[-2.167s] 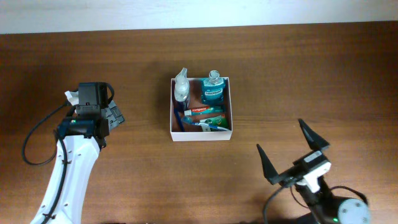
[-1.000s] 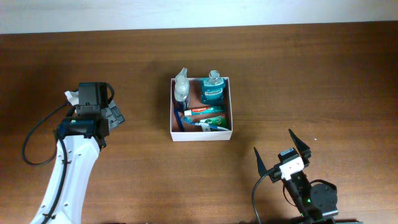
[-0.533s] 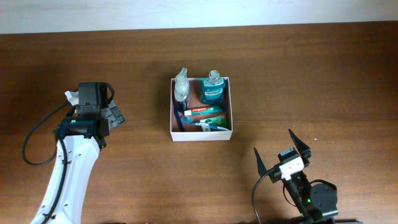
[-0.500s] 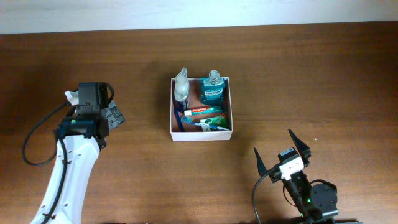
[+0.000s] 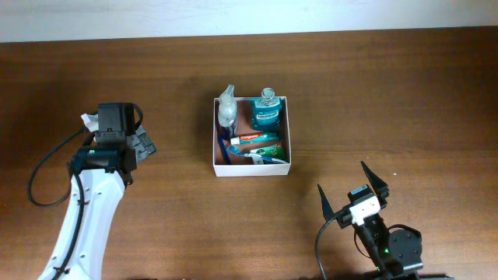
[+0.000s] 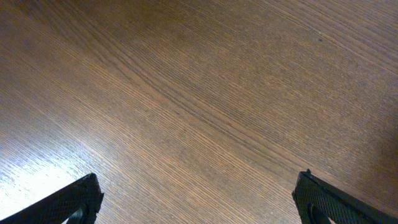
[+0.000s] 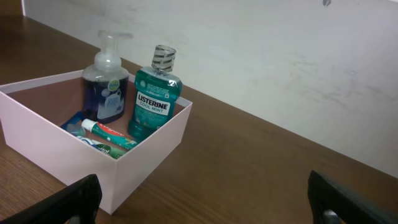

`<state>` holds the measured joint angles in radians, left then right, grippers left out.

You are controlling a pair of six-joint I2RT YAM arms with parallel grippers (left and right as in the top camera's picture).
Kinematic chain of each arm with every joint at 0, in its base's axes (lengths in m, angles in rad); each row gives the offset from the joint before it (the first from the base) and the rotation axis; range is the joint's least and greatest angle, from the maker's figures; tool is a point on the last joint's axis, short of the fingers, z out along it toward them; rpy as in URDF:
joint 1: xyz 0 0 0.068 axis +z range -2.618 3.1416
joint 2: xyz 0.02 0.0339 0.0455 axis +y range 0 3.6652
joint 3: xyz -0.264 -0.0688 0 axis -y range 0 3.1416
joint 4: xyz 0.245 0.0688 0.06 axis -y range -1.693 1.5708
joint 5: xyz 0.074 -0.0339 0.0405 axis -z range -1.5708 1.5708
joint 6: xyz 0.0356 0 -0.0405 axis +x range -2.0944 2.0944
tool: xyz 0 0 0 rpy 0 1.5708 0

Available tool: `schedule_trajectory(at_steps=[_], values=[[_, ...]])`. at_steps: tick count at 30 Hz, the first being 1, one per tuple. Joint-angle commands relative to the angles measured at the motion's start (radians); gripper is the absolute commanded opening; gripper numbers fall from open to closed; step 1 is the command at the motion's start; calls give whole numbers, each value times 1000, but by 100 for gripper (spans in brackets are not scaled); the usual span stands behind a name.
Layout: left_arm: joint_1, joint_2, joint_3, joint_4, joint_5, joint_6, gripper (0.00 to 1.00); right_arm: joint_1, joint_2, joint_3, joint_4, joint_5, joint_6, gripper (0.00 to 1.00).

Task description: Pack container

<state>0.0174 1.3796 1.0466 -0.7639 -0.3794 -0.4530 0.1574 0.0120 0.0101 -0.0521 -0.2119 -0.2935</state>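
On the left, the white-shelled left arm reaches over the dark brown wooden table. Its wrist camera looks down on bare wood grain. The left gripper has its two black textured fingertips spread wide to the corners of that view, with nothing between them.

Near the middle of the table stands the square, shallow white-walled container, lidless and reddish-brown inside. It is well apart from both arms. A clear pump bottle of dark blue liquid stands upright in its far left corner. Beside it, in the far right corner, stands an upright teal mouthwash bottle with a white label. In front of the bottles lies a red, white and green toothpaste tube with other small toiletries that are too crowded to tell apart.

On the right, near the table's front edge, the right gripper points toward the container, its black fingers splayed apart and empty. Its wrist view shows the container ahead and to the left, with a pale wall behind.
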Motion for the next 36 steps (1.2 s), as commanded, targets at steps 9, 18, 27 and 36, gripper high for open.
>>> schedule_trajectory(at_steps=[9, 18, 27, 36], values=[[3, -15, 20, 0, -18, 6, 99, -7, -9, -5, -5, -20, -5, 98], [3, -95, 14, -1, -18, 6, 99, -7, -9, -5, -5, -20, -5, 98], [3, -326, -92, -1, -18, 6, 99, -7, -9, -5, -5, -20, -5, 98], [3, -681, -369, -1, -18, 6, 99, -7, -9, -5, -5, -20, -5, 98]])
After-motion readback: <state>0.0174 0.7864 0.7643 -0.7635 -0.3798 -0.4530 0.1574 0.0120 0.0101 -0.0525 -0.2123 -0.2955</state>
